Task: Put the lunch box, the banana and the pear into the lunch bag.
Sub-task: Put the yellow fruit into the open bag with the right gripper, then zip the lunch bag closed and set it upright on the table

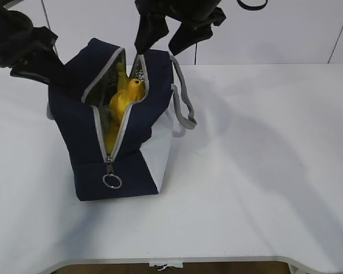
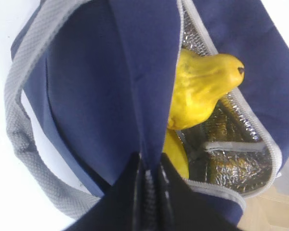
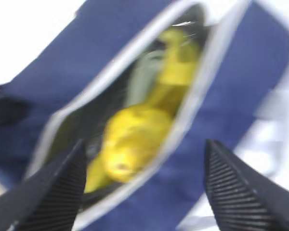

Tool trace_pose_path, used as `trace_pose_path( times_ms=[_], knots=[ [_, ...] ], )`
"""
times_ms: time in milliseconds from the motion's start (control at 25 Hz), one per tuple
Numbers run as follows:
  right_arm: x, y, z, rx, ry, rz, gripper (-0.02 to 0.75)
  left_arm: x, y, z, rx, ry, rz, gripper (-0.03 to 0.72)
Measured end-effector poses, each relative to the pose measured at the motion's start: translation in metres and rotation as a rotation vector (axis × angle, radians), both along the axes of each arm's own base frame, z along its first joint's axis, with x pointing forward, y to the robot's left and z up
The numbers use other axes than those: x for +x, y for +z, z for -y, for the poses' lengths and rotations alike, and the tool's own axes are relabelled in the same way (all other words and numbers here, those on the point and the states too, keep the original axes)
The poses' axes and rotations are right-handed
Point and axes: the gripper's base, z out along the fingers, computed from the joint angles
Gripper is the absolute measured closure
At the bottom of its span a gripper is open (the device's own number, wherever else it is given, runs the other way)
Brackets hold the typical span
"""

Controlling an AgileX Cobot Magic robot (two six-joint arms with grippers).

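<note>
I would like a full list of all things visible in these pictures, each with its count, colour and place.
lunch bag: one, navy blue with a white side panel, grey handles, zipper with ring pull; stands open on the left half of the table.
pear: one, yellow-orange; inside the bag, neck sticking up through the opening.
banana: one, yellow; inside the bag, under the pear.
lunch box: one, pale green lid only glimpsed, blurred; inside the bag, beside the fruit.
table: one, white; under the bag.
left pincer: one, black; shut on the bag's left edge.
right pincer: one, black; open, just above the bag opening.
</note>
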Motion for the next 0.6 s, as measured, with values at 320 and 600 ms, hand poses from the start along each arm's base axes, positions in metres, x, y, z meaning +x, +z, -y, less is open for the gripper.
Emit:
trace_pose_path(
  times_ms=[320, 600],
  knots=[
    [0.004, -0.013, 0.006, -0.083, -0.06, -0.025, 0.158, 0.0, 0.0, 0.0, 0.002, 0.0, 0.0, 0.676],
    [0.012, -0.043, 0.001, -0.09, -0.066, -0.104, 0.158, 0.0, 0.0, 0.0, 0.002, 0.0, 0.0, 0.676]
  ],
)
